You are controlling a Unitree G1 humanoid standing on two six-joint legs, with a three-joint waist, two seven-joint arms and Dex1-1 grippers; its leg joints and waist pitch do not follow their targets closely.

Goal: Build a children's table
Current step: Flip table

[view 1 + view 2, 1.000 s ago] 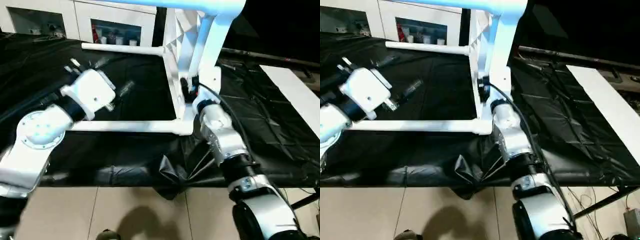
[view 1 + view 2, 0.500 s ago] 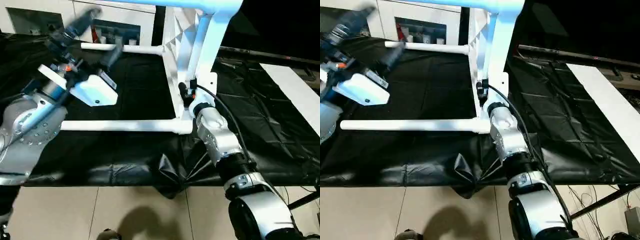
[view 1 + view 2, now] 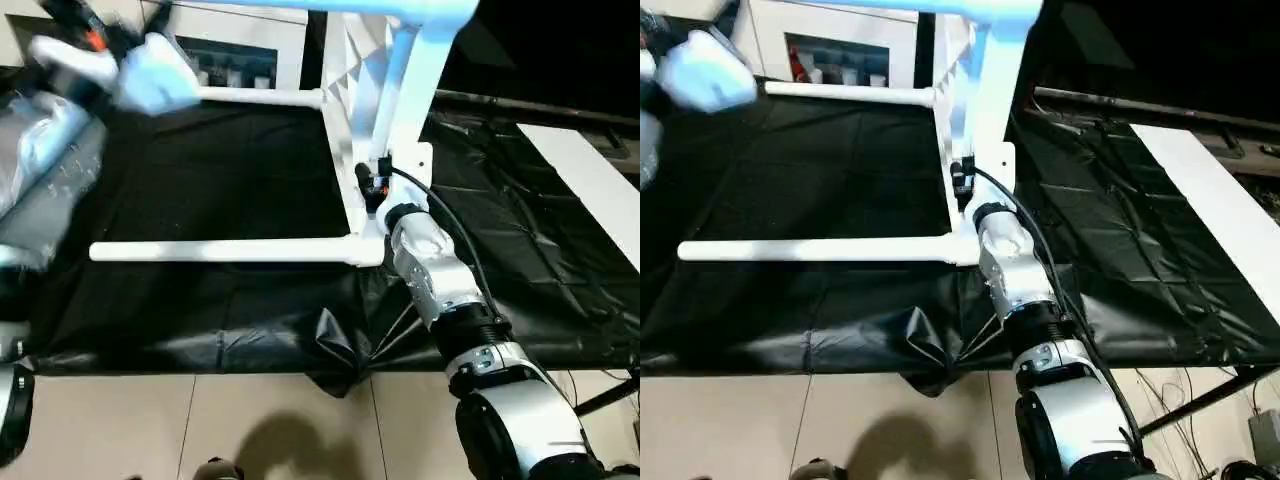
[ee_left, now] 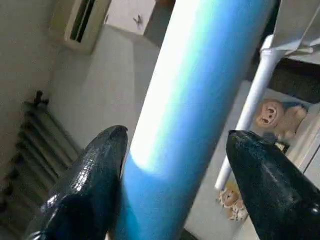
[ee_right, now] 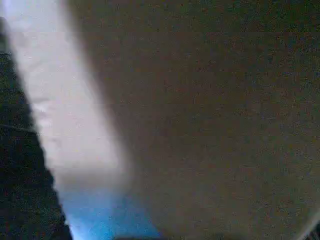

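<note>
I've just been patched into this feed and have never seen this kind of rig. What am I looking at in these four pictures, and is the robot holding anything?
The two wide pictures come from the humanoid robot's head and look down over its silver arms. The white children's table lies on its side on a black sheet, with its ribbed underside facing the robot's left. A near leg and a far leg stick out level over the sheet. A white cabinet stands behind.

The other two pictures come from cameras on the wrists. The left gripper is raised, and its black fingers stand open on either side of an upper leg, not closed on it. The right gripper is at the tabletop's near lower corner. I cannot tell whether it grips there.
</note>
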